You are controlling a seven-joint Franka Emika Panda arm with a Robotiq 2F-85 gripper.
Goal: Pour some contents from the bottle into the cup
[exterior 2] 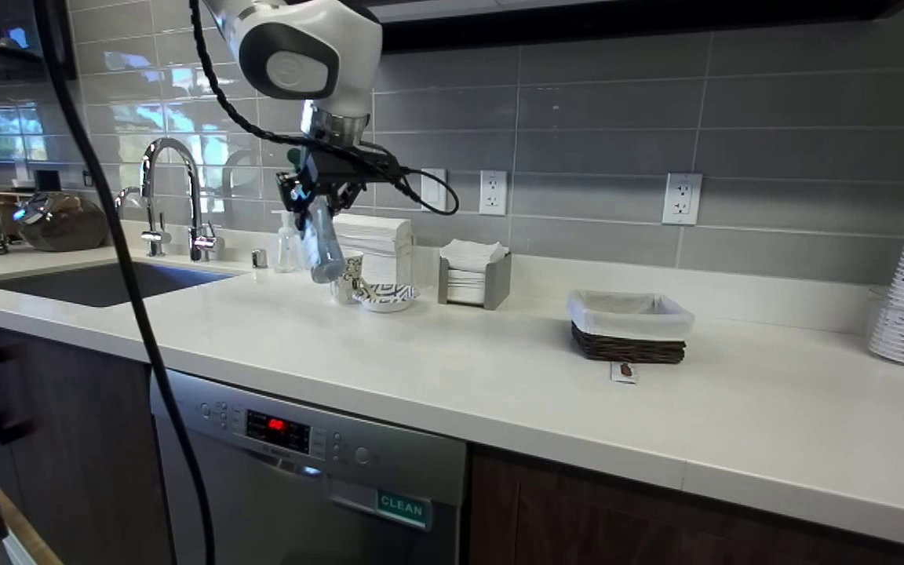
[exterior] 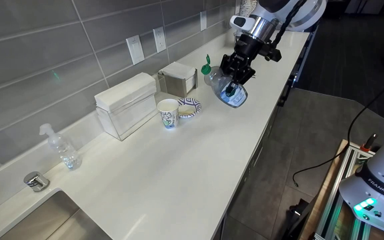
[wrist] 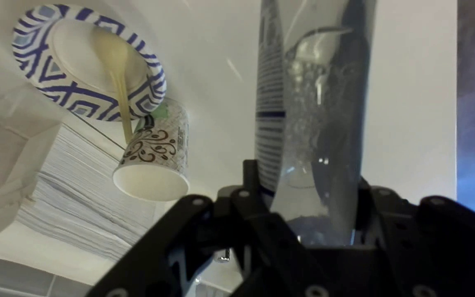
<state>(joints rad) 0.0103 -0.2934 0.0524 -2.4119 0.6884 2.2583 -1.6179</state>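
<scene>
The bottle (exterior: 226, 87), clear plastic with a blue label, is held above the counter. It is tilted, with the green cap (exterior: 206, 69) end higher than the base; the cap's lid appears flipped up. The bottle also shows in an exterior view (exterior 2: 322, 247) and in the wrist view (wrist: 316, 103). My gripper (exterior: 233, 79) is shut around its body; in the wrist view the fingers (wrist: 306, 183) press both sides. The cup (exterior: 170, 117), white paper with a printed pattern, stands upright on the counter, apart from the bottle. It also shows in the wrist view (wrist: 155, 152).
A patterned paper bowl (exterior: 197, 106) with a spoon (wrist: 118, 70) stands beside the cup. Napkin holders (exterior: 130, 111) (exterior: 173, 86) line the wall. A clear pump bottle (exterior: 64, 151) stands near the sink (exterior: 57, 213). A lined basket (exterior 2: 631, 318) stands farther along the counter.
</scene>
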